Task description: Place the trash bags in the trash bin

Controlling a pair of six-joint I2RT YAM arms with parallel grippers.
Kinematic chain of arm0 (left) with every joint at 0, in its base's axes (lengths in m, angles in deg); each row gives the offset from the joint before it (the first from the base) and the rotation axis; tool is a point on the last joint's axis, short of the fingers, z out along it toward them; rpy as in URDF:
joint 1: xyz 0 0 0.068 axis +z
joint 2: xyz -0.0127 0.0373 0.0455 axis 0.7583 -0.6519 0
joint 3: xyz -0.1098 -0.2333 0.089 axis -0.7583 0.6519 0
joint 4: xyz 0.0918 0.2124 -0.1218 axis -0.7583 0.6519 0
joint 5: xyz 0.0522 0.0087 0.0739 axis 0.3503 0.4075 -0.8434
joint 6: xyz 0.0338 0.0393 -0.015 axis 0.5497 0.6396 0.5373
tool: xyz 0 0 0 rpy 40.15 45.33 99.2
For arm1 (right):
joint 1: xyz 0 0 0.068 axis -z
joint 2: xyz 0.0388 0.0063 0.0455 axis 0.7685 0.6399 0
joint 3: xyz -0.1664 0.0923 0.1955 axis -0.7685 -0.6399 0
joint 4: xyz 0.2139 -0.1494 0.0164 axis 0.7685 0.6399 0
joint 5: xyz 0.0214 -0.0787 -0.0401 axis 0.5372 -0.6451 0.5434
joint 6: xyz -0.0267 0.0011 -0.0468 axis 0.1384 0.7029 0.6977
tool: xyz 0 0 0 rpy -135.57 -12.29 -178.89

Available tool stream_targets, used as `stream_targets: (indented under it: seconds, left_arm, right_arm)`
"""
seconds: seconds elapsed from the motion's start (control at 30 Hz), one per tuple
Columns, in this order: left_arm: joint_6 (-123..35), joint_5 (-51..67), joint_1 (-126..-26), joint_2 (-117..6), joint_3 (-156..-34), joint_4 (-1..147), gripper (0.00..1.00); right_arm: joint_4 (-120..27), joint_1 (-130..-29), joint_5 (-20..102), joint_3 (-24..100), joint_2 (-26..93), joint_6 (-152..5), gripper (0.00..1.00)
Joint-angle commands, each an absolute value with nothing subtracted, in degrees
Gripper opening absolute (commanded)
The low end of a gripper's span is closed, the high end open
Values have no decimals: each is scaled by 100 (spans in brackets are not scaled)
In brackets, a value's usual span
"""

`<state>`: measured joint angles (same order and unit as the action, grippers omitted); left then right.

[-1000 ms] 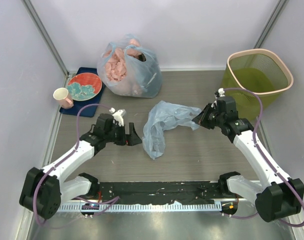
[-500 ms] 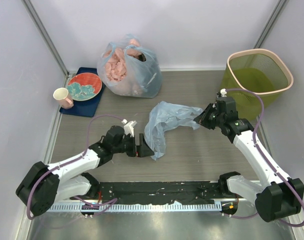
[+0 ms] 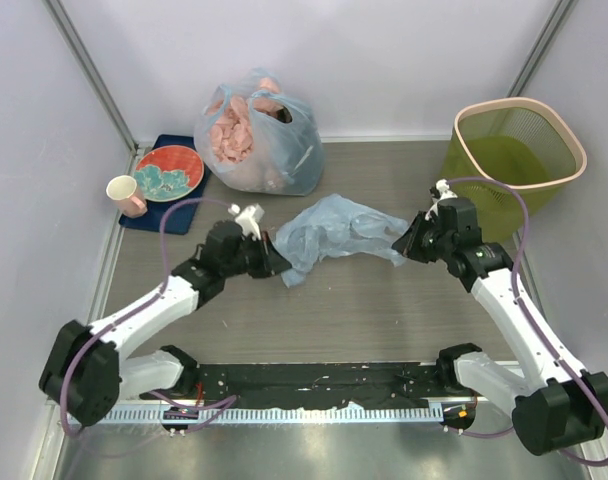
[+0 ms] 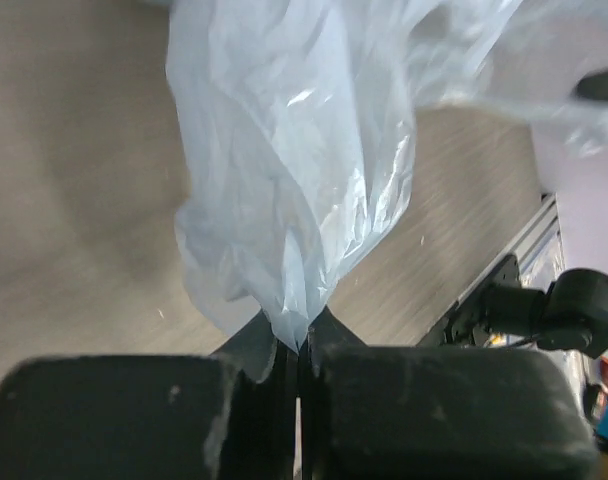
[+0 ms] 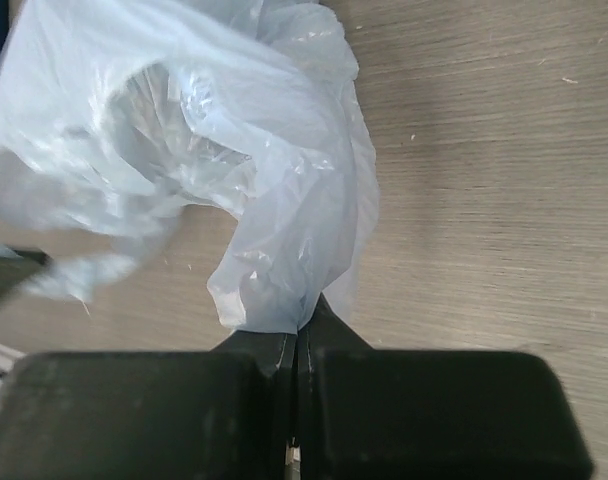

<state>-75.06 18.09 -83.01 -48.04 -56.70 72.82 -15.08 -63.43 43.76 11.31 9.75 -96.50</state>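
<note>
At table centre, find the trash bags [image 3: 334, 232] strung as one crumpled light-blue band between the two arms, sagging toward the wood. Note left gripper [image 4: 299, 342] pressed together on a thin twist of film at the band's left end. Note right gripper [image 5: 299, 328] likewise pinching a small fold at the right end. Locate the trash bin [image 3: 576, 150] at far right, beyond the right arm, well apart from the film. Record a knotted bag of pink lumps [image 3: 254, 125] at the back, near the band's left part, with plate [image 3: 169, 172] and cup [image 3: 126, 195] further left.

Risks, as judged:
- Could lose either thin pinch if pulling the film taut during the carry.
- Could drape limp plastic over the bin's rim rather than inside, if letting go too early.
- Could snag the knotted bag with trailing film if swinging wide toward the back.
</note>
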Motion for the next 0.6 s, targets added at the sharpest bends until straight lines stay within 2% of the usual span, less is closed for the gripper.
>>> stream_targets:
  seconds: [0.0, 0.07, 0.1, 0.13, 0.17, 0.2, 0.23, 0.27, 0.3, 0.33, 0.37, 0.4, 0.43, 0.47, 0.53, 0.57]
  left_arm:
    - [-6049, 2022, -7894, -4296, -6825, 8842, 0]
    - [-5163, 2285, -7841, -4767, -7930, 9408, 0]
    - [-4846, 2321, -7789, -4988, -8509, 10029, 0]
    - [-4529, 2382, -7762, -5260, -9942, 10296, 0]
    - [-3917, 2269, -7762, -5646, -10783, 10577, 0]
    - [-3763, 2181, -7762, -5789, -11583, 10667, 0]
    - [-3640, 2111, -7744, -5825, -12835, 10529, 0]
    - [-3395, 2171, -7744, -5677, -13213, 10258, 0]
    - [-3279, 2250, -7753, -5467, -13330, 9394, 0]
    - [-3278, 2294, -7753, -5195, -12801, 8846, 0]
    - [-3278, 2695, -7762, -4836, -12238, 7944, 0]
    - [-3087, 3117, -7814, -4380, -11293, 7987, 0]
    - [-2859, 3321, -7928, -4271, -10962, 8492, 0]
    - [-2273, 3071, -8277, -4226, -10636, 9863, 0]
    - [-1445, 2474, -8761, -4610, -9643, 11268, 0]
    - [-1380, 2079, -9007, -4821, -9335, 12101, 0]
  right_arm:
    - [-1198, -6349, 5021, 1514, 591, -7889, 1]
    - [-1381, -6349, 5171, 1988, 766, -7402, 1]
    - [-1452, -6349, 5119, 2800, 941, -7060, 1]
    - [-1435, -6340, 5067, 3408, 1543, -6926, 1]
    - [-1244, -6340, 5031, 4137, 1854, -6820, 1]
    - [-1120, -6349, 5075, 5745, 2205, -6741, 1]
    - [-1040, -6349, 5153, 6527, 2600, -6688, 1]
    - [-1013, -6349, 5459, 7700, 2708, -6548, 1]
    - [-1109, -6349, 5679, 7973, 2692, -6434, 1]
    - [-1319, -6366, 5786, 7967, 2318, -6398, 1]
    - [-1721, -6366, 5804, 7315, 2053, -6441, 1]
    - [-1664, -6384, 6022, 6873, 1824, -6407, 1]
    - [-1307, -6410, 6085, 6468, 1639, -5997, 1]
    - [-424, -6602, 6007, 5368, 1428, -5732, 1]
    - [512, -6962, 5228, 4019, 1356, -4812, 1]
    - [1047, -7495, 4737, 2890, 1443, -4346, 1]
